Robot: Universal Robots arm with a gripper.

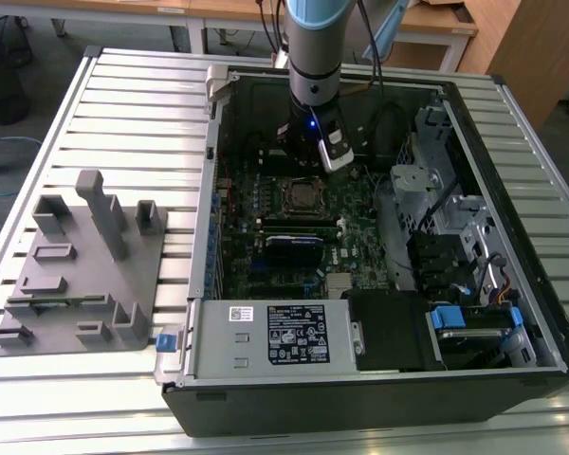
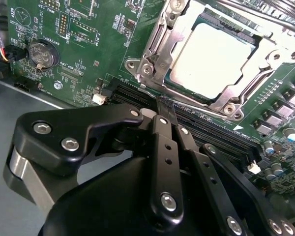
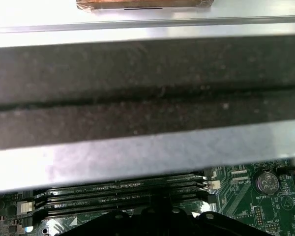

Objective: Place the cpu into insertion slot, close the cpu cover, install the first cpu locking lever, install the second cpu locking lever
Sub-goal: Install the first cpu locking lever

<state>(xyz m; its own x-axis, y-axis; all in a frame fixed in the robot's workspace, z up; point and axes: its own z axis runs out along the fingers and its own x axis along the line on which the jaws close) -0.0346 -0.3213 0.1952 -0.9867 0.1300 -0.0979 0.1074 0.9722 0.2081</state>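
Cpu lies flat in the insertion slot at the middle of the green motherboard, silver top upward; it is square, with no long axis, its edges parallel to the socket rim; the cpu cover frames it; in the exterior view the gripper stands just past the socket's far edge, fingers drawn together, tips at a thin locking lever; we cannot tell whether they pinch it.
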